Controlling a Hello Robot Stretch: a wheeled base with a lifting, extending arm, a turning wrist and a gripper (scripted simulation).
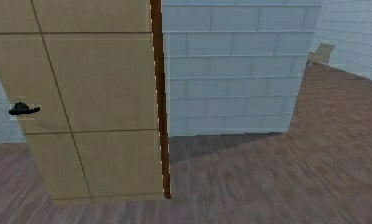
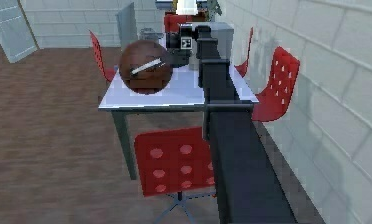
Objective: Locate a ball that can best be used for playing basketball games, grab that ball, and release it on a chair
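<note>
One brown ball [image 2: 137, 82] at the fingers [image 2: 149, 65], by a white table [image 2: 169, 97]

A pale-topped table [image 2: 119, 98] stands on the wooden floor [image 2: 54, 130] among red chairs [image 2: 174, 160].

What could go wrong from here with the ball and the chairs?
The ball shows at the gripper, against the table; I cannot tell whether it is held, so it might roll off. The nearest red chair stands close beside the arm and could be bumped. The door is near ahead; driving forward risks a hit.
</note>
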